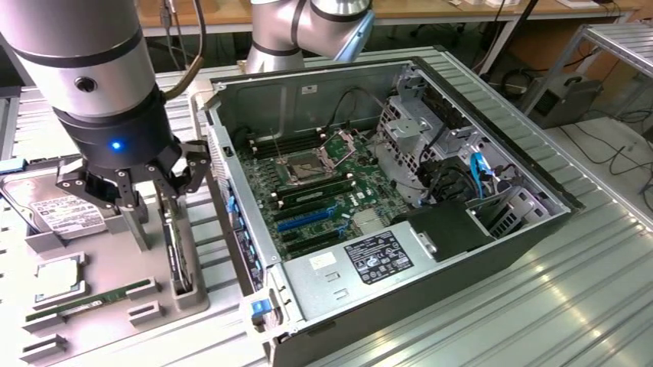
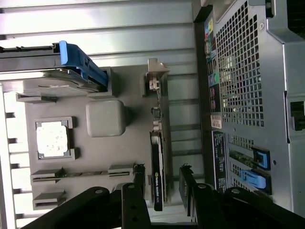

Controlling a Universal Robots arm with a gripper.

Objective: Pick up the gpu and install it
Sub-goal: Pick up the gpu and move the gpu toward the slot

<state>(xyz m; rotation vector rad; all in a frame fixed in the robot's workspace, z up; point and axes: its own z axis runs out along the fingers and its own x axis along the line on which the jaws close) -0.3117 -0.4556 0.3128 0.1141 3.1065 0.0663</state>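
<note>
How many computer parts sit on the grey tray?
4: hard drive at the far end, CPU in the middle, RAM stick at the near end, gpu on edge beside the case.

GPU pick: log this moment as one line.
phase: pre-grasp | jaws: open, one each side of gpu, not closed | gpu: on edge in grey holder, beside case | installed: no

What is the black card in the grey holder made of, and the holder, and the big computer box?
The gpu looks like matte black plastic, with a shiny silver bracket at one end, likely metal. The grey holder looks like dull moulded plastic, smooth with no glint. The computer case looks like metal: grey sheet punched with small holes.
</note>
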